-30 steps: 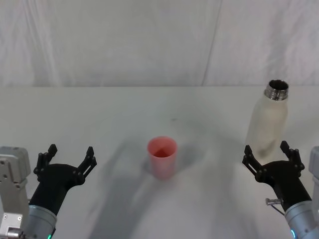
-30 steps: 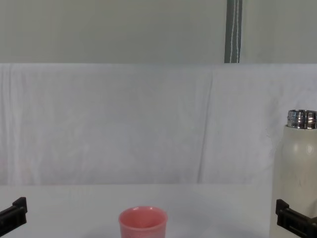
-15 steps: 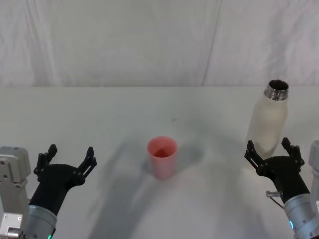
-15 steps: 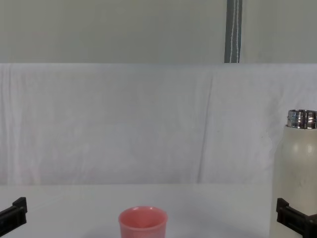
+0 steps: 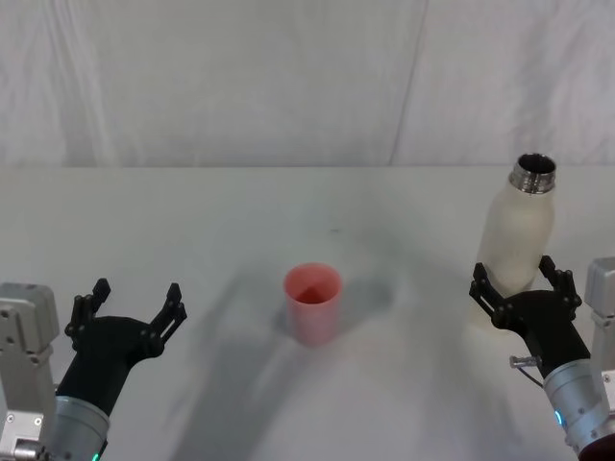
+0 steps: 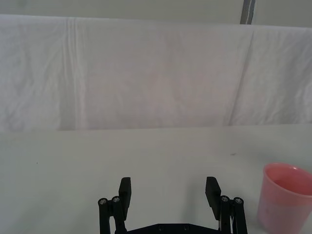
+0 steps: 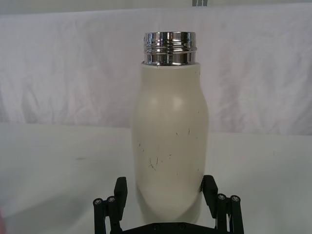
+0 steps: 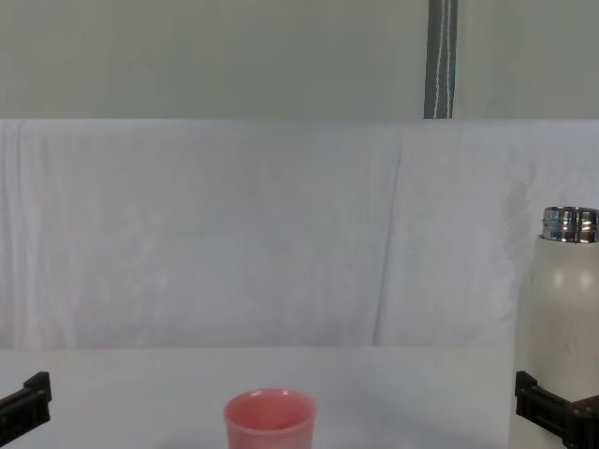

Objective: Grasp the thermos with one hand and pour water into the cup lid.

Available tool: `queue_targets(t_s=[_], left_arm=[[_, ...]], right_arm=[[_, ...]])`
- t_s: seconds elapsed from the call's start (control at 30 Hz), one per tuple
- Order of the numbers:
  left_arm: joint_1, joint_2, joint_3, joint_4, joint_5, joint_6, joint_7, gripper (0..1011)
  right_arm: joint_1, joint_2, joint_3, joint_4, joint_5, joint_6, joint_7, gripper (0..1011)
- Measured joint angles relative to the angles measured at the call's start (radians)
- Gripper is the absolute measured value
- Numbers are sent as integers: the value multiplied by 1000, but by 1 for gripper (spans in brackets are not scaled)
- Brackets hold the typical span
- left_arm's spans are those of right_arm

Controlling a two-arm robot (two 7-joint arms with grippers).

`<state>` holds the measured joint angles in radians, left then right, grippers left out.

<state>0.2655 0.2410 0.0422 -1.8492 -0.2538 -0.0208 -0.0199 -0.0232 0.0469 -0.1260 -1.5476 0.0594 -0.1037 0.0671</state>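
The thermos [image 5: 517,233] [image 7: 169,141] [image 8: 562,327] stands upright at the right of the table, cream-white with an open steel neck. My right gripper [image 5: 520,280] [image 7: 165,195] is open, its fingers on either side of the bottle's base, apart from it. The pink cup lid [image 5: 311,302] [image 8: 270,421] [image 6: 284,197] stands upright at the table's middle. My left gripper [image 5: 131,305] [image 6: 169,192] hangs open near the front left, well to the left of the cup, with nothing between its fingers.
The white table [image 5: 192,221] runs back to a white cloth backdrop [image 5: 240,77]. A grey pole [image 8: 441,58] rises behind the backdrop. Bare tabletop lies between the cup and the bottle.
My right gripper has moved forward toward the thermos, and its open fingers now flank the bottle's base. The left arm, cup and bottle have not moved.
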Motion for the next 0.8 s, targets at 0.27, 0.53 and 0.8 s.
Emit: queue_targets(t_s=[0.27, 0.53, 0.8], left_arm=[[0, 0, 0, 0, 0, 0, 0, 1001], [0, 0, 0, 0, 0, 0, 0, 1001], [0, 0, 0, 0, 0, 0, 0, 1001]], right_arm=[[25, -4, 11, 29, -2, 2, 12, 1001], [54, -7, 15, 56, -4, 3, 17, 1001], [75, -8, 17, 74, -4, 4, 24, 1001]])
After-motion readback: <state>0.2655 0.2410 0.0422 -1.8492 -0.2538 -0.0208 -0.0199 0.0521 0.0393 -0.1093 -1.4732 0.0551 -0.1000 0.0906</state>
